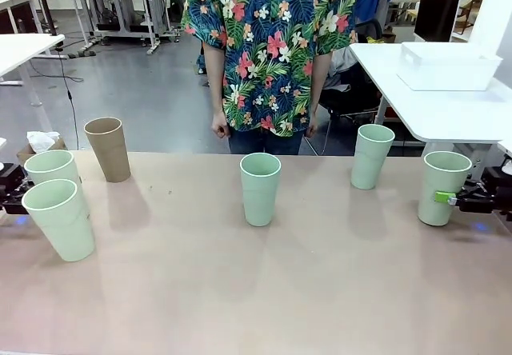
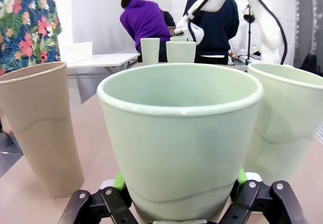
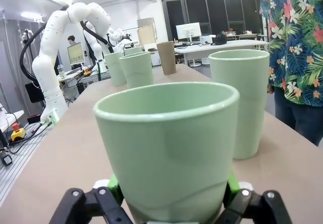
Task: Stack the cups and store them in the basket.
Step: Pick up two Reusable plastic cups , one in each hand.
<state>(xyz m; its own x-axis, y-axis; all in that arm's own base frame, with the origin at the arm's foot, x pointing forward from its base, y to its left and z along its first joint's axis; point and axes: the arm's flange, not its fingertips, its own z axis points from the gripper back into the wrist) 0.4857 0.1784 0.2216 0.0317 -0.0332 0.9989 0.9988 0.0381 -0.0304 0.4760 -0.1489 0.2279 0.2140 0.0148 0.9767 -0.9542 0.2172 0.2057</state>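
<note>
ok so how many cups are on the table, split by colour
mint green cups: 5
tan brown cup: 1
total: 6

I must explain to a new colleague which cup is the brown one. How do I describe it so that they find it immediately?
Start at the long pinkish-brown table and go to its far edge on the robot's left side. There a tall tapered matte tan brown cup stands upright, just beyond two pale mint green cups. It is the one brown cup; every other cup is mint green.
</note>
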